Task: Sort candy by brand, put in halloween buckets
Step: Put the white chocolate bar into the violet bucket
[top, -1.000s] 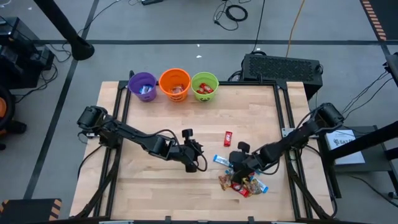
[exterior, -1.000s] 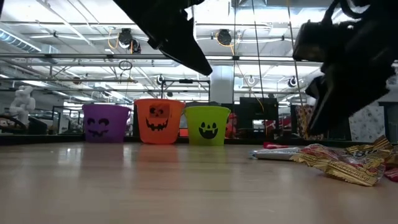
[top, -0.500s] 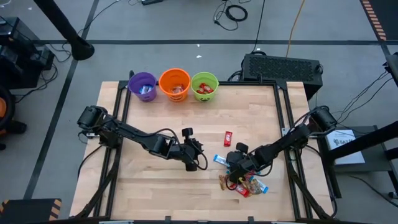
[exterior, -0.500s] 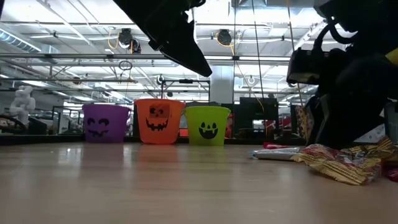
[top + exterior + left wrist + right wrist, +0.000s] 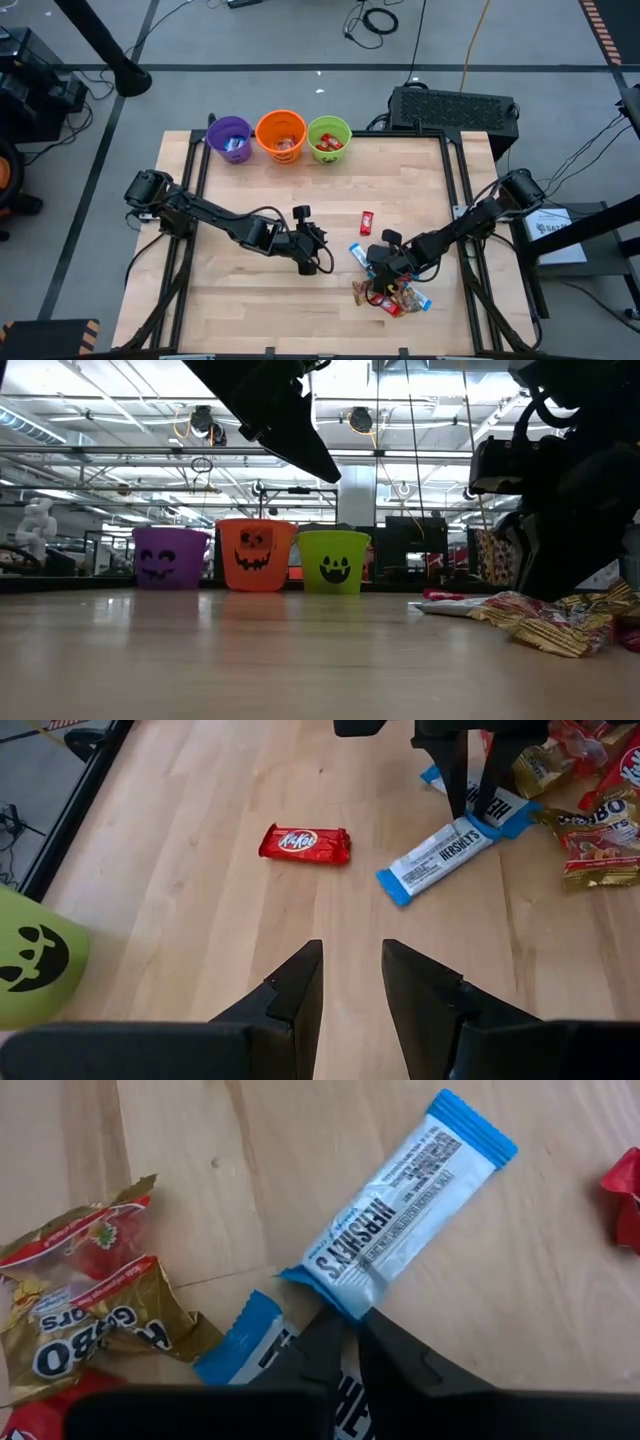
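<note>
The right gripper (image 5: 345,1325) is seen low over the table, its fingers drawn together on the crimped end of a blue-and-white Hershey's bar (image 5: 400,1205), which stretches flat on the wood straight ahead of it. A bar like this is judged light, thin and flexible, with a slick foil wrapper; the flat sealed end is probably the surest place to pinch, though a hold so near the edge could slip. Just beside the fingers a second blue bar (image 5: 240,1345) is partly covered, and off to one side crumpled gold gummy packets (image 5: 90,1295) lie in the candy pile (image 5: 390,293); these could be dragged along if the wrapper snags. A red KitKat (image 5: 305,843) lies apart, beyond the Hershey's bar.

The left gripper (image 5: 350,982) waits near the table's middle, its fingers held partly apart on nothing, pointed toward the same candy. The purple bucket (image 5: 230,138), orange bucket (image 5: 281,135) and green bucket (image 5: 329,138) stand in a row well away at the far edge, with open tabletop between.
</note>
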`<state>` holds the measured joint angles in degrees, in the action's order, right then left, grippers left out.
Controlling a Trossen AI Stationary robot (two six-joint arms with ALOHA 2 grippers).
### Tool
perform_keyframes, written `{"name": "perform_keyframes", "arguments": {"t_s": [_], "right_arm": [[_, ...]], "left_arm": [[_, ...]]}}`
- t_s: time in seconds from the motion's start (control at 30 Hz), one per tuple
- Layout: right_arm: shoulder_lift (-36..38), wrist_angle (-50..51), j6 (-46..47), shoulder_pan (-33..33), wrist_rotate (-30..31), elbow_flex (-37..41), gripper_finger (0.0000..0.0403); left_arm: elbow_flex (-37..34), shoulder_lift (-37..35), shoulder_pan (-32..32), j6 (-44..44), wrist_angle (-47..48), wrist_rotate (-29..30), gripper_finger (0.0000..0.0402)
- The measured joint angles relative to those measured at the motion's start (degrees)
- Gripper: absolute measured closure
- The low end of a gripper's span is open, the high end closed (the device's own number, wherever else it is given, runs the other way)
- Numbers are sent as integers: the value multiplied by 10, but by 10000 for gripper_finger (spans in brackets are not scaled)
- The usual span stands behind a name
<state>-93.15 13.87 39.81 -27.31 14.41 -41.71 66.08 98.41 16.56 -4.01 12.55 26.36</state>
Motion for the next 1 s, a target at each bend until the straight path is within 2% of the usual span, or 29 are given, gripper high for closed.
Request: {"name": "perform_keyframes", "arguments": {"t_s": [0.3,0.67,0.9,1.0], "right_arm": [[0,-2,-18,0,-11,0,401],[1,2,-66,2,-9,-13,403],[9,0,-116,6,10,-54,403],[14,6,-118,12,19,-60,403]], "left_arm": [[0,0,-1,0,0,0,288],[0,1,-8,2,-2,0,288],[1,31,-9,5,-62,-52,288],[1,46,-2,22,-106,-49,288]]}}
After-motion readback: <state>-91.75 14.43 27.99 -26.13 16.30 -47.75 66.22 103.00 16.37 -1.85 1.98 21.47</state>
